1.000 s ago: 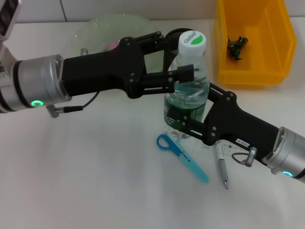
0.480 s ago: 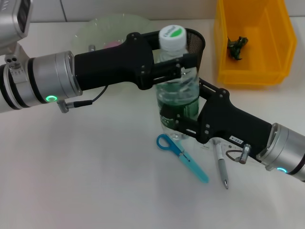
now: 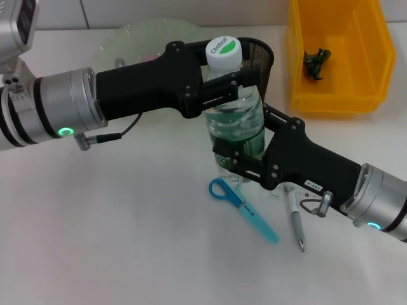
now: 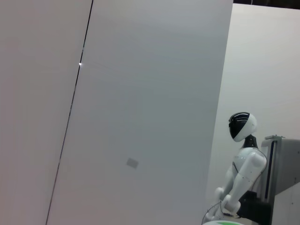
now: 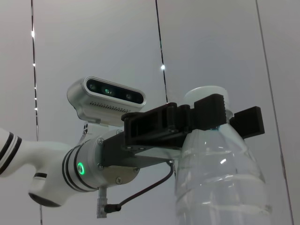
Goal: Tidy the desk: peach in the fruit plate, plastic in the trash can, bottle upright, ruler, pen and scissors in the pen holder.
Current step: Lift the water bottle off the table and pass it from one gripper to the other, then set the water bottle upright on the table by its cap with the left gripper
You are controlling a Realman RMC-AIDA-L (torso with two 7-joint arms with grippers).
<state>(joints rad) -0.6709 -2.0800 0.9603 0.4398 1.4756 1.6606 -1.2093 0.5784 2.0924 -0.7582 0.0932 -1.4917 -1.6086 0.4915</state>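
From my head camera the white desk [image 3: 114, 241] is evenly and brightly lit from above, with only soft, faint shadows under the arms and beside the blue-handled scissors [image 3: 243, 209]. The clear plastic water bottle with the white and green cap [image 3: 234, 121] shows small glints on its ribbed wall, and everything there is sharp. My left wrist view is a flat, pale, shadowless wall [image 4: 140, 108]. My right wrist view has bright point glares along the dark wall seams [image 5: 161, 67], and the bottle close to the lens looks slightly soft
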